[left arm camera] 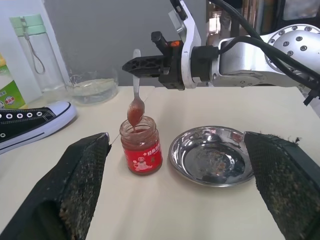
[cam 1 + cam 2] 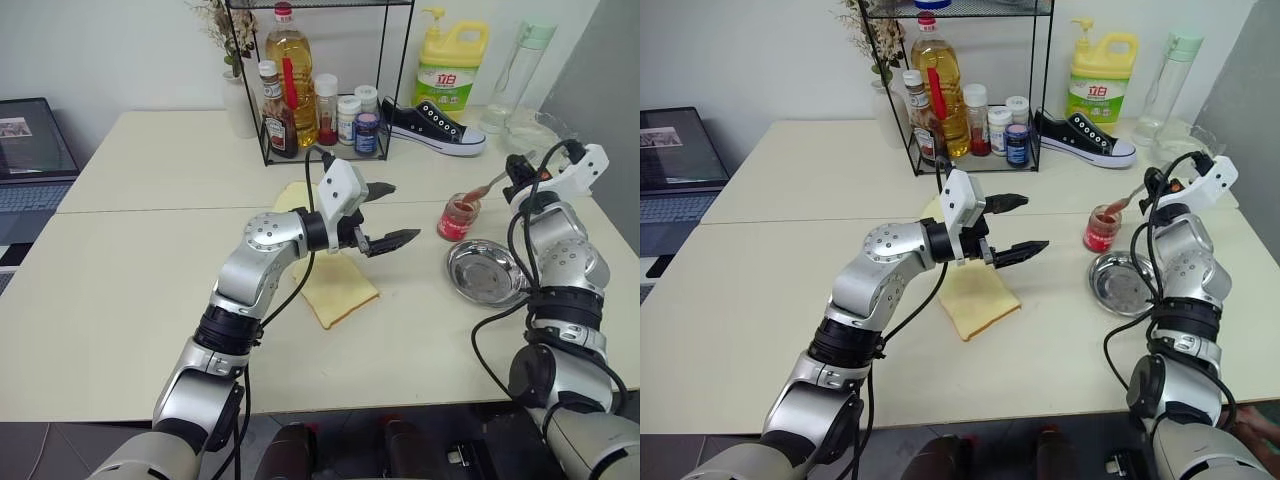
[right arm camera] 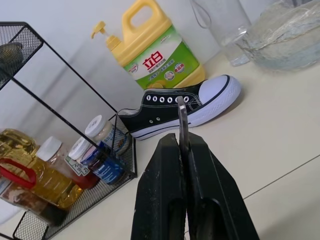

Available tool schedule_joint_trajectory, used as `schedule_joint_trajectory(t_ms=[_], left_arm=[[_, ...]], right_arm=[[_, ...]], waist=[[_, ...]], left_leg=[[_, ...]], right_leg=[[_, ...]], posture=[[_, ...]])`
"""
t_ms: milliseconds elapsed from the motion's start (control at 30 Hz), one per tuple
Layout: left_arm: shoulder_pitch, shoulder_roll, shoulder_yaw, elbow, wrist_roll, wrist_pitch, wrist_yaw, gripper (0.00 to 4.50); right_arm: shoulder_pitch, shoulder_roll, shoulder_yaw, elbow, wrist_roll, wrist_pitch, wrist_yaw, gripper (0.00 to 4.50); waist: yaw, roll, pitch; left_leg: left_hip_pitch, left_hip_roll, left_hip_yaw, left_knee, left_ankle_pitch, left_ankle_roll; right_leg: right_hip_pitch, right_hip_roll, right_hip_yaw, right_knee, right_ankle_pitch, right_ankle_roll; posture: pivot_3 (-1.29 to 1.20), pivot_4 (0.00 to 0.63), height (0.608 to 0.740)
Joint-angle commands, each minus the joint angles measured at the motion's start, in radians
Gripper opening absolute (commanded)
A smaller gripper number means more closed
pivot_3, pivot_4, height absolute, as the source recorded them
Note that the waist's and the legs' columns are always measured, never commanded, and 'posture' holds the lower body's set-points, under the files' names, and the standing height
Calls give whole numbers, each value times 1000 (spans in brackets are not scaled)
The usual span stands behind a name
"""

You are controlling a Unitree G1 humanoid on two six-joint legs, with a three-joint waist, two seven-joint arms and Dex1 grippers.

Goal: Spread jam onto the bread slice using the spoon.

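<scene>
On the desk (image 2: 120,300) we've got the bread slice (image 2: 338,290), pale yellow with a thin tan crust, well left of the jam jar (image 1: 141,149). Steel plate (image 1: 214,156) sits just beside the jar. The jar holds glossy red jam (image 1: 133,131). Right pincer (image 1: 131,64) is clamped on the spoon (image 1: 136,102), red-coated bowl right above the jar mouth. Left pincer (image 2: 388,214) is spread wide, holding nothing.

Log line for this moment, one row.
right gripper: shut on spoon | spoon bowl: jam-coated, above jam jar | left gripper: open, above bread slice
</scene>
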State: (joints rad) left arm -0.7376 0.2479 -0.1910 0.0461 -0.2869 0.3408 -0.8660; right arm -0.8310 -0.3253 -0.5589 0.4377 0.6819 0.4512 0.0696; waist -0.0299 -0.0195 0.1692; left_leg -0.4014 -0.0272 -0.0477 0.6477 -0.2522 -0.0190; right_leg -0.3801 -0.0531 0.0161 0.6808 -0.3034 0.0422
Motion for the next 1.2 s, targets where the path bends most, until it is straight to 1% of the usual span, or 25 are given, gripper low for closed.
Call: schedule_joint_trajectory(t_ms=[33,167,300,500,700,767,800,833,933,967,1100,1200], left_arm=[[-17,4,14,-11,-7,-24,-10,4500],[-22,11,22,-2,-10,-29,-20,4500],[-29,17,26,6,-12,-33,-31,4500],[-26,34,43,1,-31,-28,-48,4500],[24,95,97,-52,-80,15,-68,4500],[138,192,141,-139,-97,46,-98,4500],[174,223,153,-168,-104,55,-104,4500],[211,251,169,-198,-115,69,-103,4500],[327,313,220,-298,-153,119,-80,4500],[348,323,227,-320,-160,130,-72,4500],[514,340,318,-470,-210,208,22,4500],[627,344,347,-534,-202,207,64,4500]], right_arm=[[-34,-3,-49,-69,67,17,-32,25],[-40,19,-105,-103,151,39,-86,25],[-37,32,-135,-128,209,47,-125,25],[-32,54,-152,-186,288,62,-171,25],[-34,100,-133,-307,373,97,-257,25],[-17,162,-75,-430,433,147,-321,25],[-10,181,-57,-468,451,163,-342,25],[2,201,-33,-507,463,179,-360,25],[49,256,55,-603,482,220,-394,25],[57,266,69,-618,489,224,-402,25],[144,313,268,-706,414,275,-351,25],[191,303,397,-716,320,274,-272,25]], waist=[[0,0,0],[0,0,0],[0,0,0],[0,0,0],[-3,1,0],[-8,2,0],[-24,3,-1],[-28,5,-1],[-27,5,-1],[-26,5,-1],[-19,5,-1],[-16,5,-1]], left_leg=[[0,0,0,0,0,0],[0,0,0,0,0,0],[0,0,0,0,0,0],[0,0,0,0,0,0],[0,1,0,-1,0,0],[0,1,0,-1,0,0],[0,2,1,-2,0,0],[0,2,2,-4,0,0],[-2,3,-3,-3,0,0],[-2,3,-2,-3,0,0],[-2,2,-2,-2,0,0],[-2,2,-2,-2,0,0]], right_leg=[[0,0,0,0,0,0],[0,0,0,0,0,0],[0,0,0,0,0,0],[0,0,0,0,0,0],[-1,0,0,0,0,0],[-1,0,0,0,0,0],[-2,0,1,0,0,0],[-4,1,2,1,0,0],[-6,1,1,1,0,0],[-6,1,2,1,0,0],[-6,0,2,1,0,-1],[-6,0,1,1,0,-1]], posture=[[0,150,740],[0,150,740],[0,150,740],[0,150,740],[0,150,740],[0,150,740],[0,150,740],[0,150,740],[0,150,740],[0,150,740],[0,150,740],[0,150,740]])
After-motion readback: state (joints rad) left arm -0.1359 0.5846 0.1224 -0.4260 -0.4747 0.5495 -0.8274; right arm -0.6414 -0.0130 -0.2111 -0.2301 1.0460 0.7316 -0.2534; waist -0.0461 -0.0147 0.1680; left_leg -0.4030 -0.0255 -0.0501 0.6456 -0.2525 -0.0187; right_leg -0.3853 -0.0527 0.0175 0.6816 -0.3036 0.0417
